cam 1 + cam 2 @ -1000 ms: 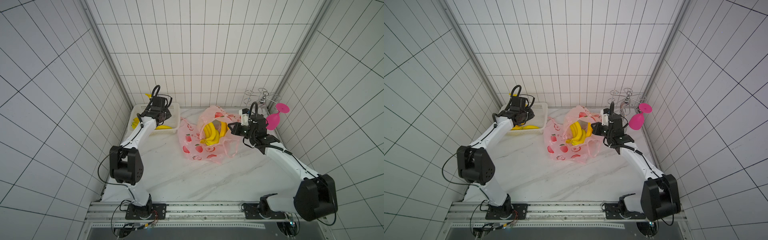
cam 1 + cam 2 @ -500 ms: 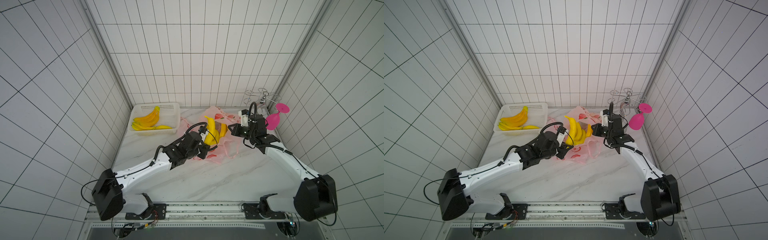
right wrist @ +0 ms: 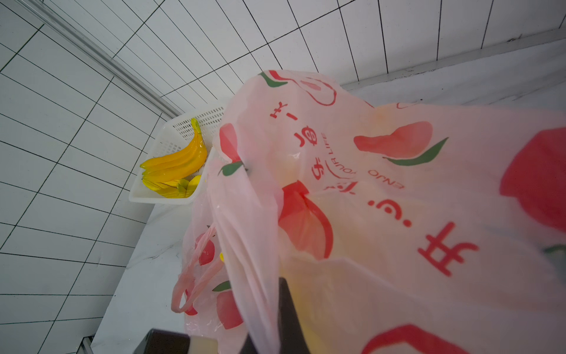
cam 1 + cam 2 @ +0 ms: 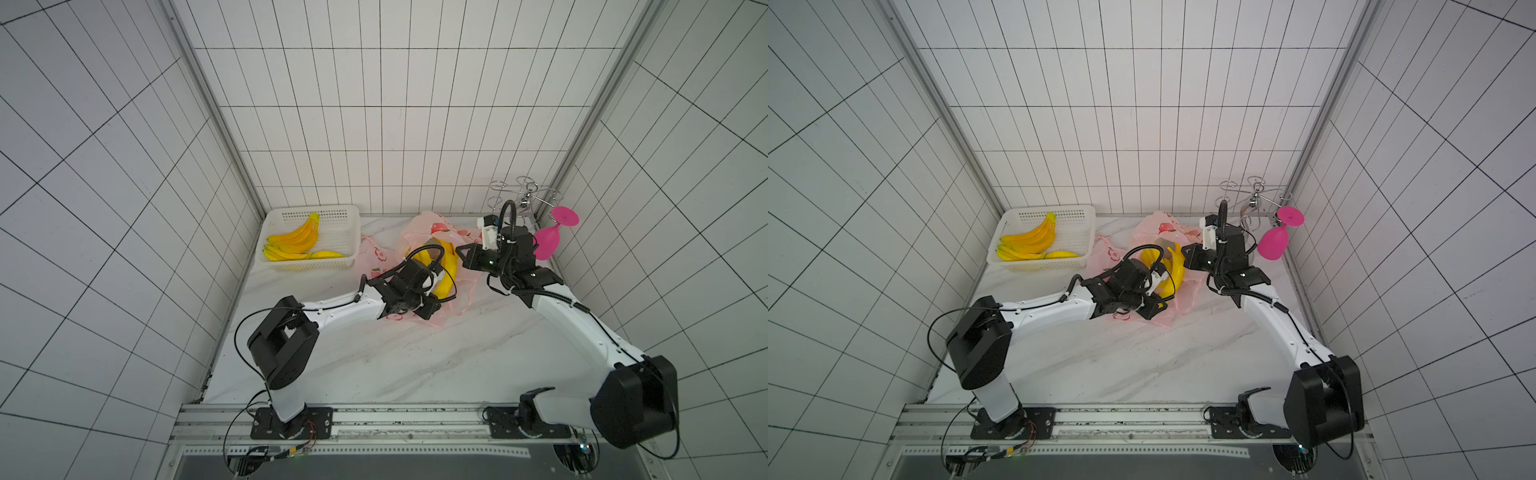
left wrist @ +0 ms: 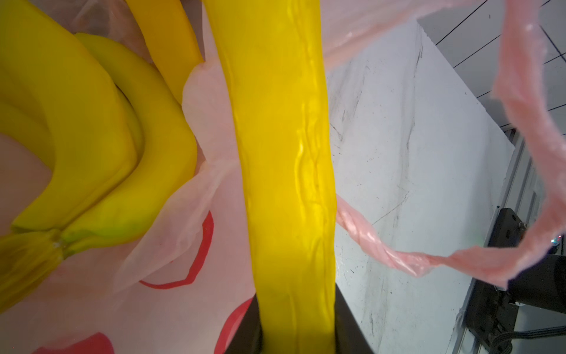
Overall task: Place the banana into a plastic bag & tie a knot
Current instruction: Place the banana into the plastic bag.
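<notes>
In both top views the marble desk (image 4: 395,361) fills the lower middle of the frame, bare at its near edge. Just above centre, the left hand (image 4: 435,296) has its jaws closed partway around the lower end of a single banana (image 5: 284,153), which stands nearly upright at the mouth of the pink plastic bag (image 3: 382,184). In the left wrist view a bunch of bananas (image 5: 92,138) already lies on the bag's film just beside it, and a twisted bag handle (image 5: 398,257) hangs to the right. Right of centre, the right hand (image 4: 464,254) is fully closed, pinching the bag's rim. Farther back, at upper left, a white basket (image 4: 351,232) holds more bananas (image 4: 295,241); at upper right a pink wine glass (image 4: 546,243) hangs upside down from a wire rack (image 4: 523,195).
</notes>
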